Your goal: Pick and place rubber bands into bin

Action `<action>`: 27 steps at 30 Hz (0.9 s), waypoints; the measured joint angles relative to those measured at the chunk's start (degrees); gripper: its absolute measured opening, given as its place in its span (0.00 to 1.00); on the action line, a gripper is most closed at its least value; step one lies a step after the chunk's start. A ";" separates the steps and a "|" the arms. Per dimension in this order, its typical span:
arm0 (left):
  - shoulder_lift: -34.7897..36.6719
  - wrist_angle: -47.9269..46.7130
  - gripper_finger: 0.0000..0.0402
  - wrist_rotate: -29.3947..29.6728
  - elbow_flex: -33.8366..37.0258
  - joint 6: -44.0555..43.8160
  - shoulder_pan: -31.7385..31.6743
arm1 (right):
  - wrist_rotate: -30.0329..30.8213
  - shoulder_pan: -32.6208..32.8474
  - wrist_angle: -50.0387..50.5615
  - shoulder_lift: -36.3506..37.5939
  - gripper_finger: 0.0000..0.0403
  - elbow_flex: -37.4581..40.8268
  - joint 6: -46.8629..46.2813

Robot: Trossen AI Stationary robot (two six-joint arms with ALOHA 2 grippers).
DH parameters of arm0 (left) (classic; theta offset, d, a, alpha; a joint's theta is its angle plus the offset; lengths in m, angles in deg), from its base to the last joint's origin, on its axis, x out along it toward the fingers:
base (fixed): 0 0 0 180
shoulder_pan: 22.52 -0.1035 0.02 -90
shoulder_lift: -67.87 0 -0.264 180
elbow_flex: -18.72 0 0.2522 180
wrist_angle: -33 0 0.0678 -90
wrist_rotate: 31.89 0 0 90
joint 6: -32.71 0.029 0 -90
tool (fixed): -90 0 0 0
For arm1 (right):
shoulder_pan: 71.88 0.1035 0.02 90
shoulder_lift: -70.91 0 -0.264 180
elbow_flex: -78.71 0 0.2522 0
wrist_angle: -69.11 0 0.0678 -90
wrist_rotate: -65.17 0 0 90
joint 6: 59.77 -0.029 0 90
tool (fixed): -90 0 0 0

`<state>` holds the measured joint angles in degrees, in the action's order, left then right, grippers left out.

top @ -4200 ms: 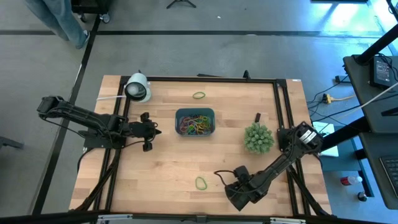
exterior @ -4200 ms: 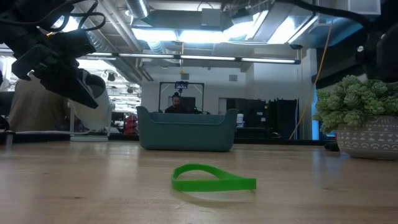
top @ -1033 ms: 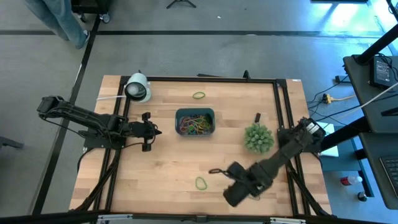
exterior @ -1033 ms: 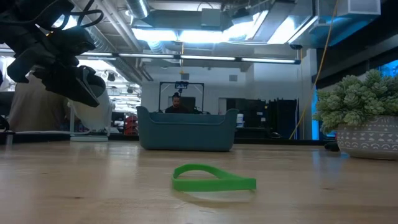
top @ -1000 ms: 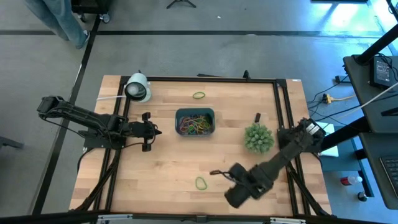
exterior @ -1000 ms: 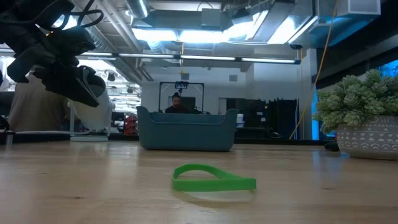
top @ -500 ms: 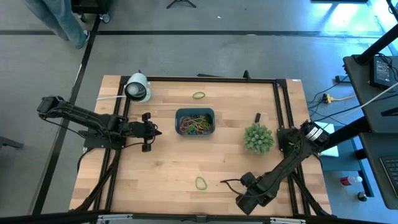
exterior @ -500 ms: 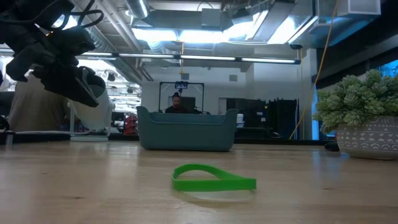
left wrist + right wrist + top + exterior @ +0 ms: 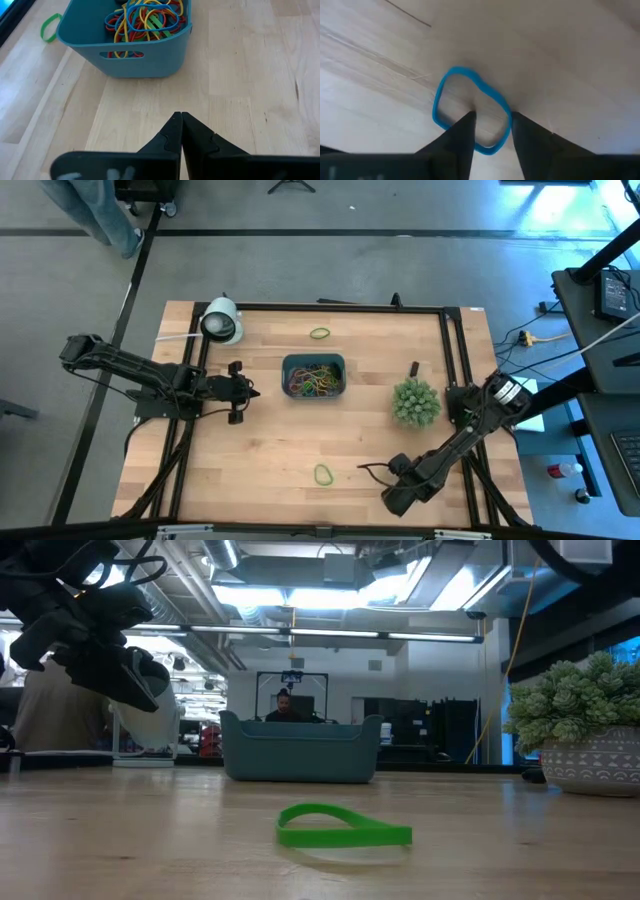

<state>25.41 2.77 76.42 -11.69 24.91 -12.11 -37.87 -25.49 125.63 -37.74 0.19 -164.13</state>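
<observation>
Low in the high view, right of centre, the right claw (image 9: pixel 412 491) sits just above the bench (image 9: pixel 260 450), fingers parted. Right wrist view: its two fingertips (image 9: pixel 468 120) straddle one side of a rubber band (image 9: pixel 470 107) lying flat on the wood; the band reads blue there. Tips are at or just touching the band, nothing gripped, band not lifted.

Just left of that claw in the high view, a green rubber band (image 9: pixel 323 474) lies loose on the bench. Low view shows a green band flat in the foreground centre (image 9: pixel 343 826).

Mid frame: the bin (image 9: pixel 313 376), blue-teal, sits at the centre of the bench with a tangle of red, yellow, green and blue bands inside (image 9: pixel 145 17). Left claw (image 9: pixel 255 391) hovers near the bin's left side, pointing at it, clenched with fingertips pressed together and nothing between them (image 9: pixel 179 120). It is clear of the bin.

Right of the bin: a spiky green plant (image 9: pixel 415 402) in a pale pot, with a small black block (image 9: pixel 414 368) just above it in frame.

Far side: another green rubber band (image 9: pixel 319 333) on the bench above the bin, apart from it. White dome-shaped object (image 9: pixel 221 321) at the upper-left corner of the bench.
</observation>
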 joint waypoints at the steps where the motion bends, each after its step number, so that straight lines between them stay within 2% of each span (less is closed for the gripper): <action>1: -0.01 0.00 0.01 0.01 0.00 0.00 -0.02 | -0.15 -0.01 -1.17 0.09 0.30 0.85 0.00; 8: 0.00 -0.02 0.01 -0.42 0.00 -0.02 -0.02 | -1.32 -0.17 -3.82 0.21 0.03 3.17 3.02; 11: 0.00 -0.02 0.01 -1.08 0.00 0.00 -0.02 | -1.97 -0.72 -1.29 -0.21 0.03 0.72 5.42; 18: -0.01 0.02 0.01 -1.42 0.00 0.00 -0.02 | -0.55 -5.10 8.69 -0.53 0.01 -10.93 14.17; 23: 0.00 0.09 0.00 -1.42 0.00 0.00 -0.02 | 4.13 -9.15 13.22 -0.58 0.00 -19.34 21.30; 27: -0.01 0.19 0.01 -1.42 0.00 1.05 0.00 | 11.98 -13.25 17.71 -0.58 0.00 -26.13 27.37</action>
<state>25.41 2.96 75.00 -11.69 25.96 -12.11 -25.88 -38.74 143.34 -38.32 -25.94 -136.76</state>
